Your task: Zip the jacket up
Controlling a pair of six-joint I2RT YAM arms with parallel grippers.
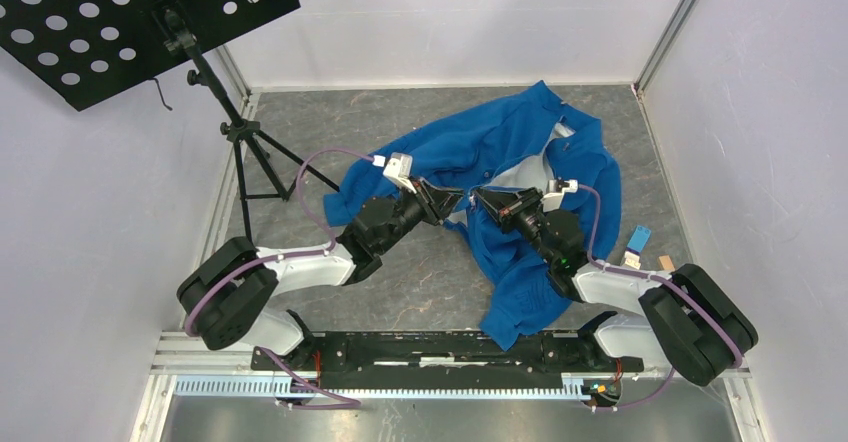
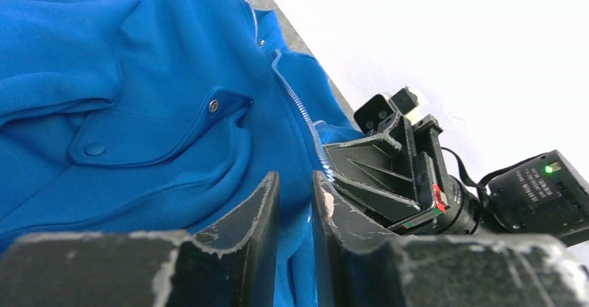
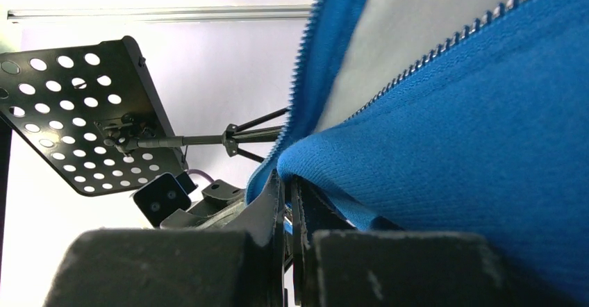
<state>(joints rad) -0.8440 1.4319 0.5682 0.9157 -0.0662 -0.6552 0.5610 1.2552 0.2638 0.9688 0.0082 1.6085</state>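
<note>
Pinching the jacket (image 1: pixel 480 142) front.
Left gripper (image 2: pixel 295 185) is slightly open; right gripper (image 3: pixel 287 182) clamps blue fabric between narrow jaws.

Arms (image 1: pixel 300 267) black with white links, lilac cables (image 1: pixel 310 177); tool fingers (image 2: pixel 257 217) black, scuffed edges.

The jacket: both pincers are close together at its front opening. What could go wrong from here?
1. The right pincer is shut on fleece beside the zipper teeth, and no pull is visible; the rows may not mate.
2. The left pincer sits almost against the right one, so they could collide.
3. The jacket lies crumpled; tugging may drag it instead of closing it.
</note>
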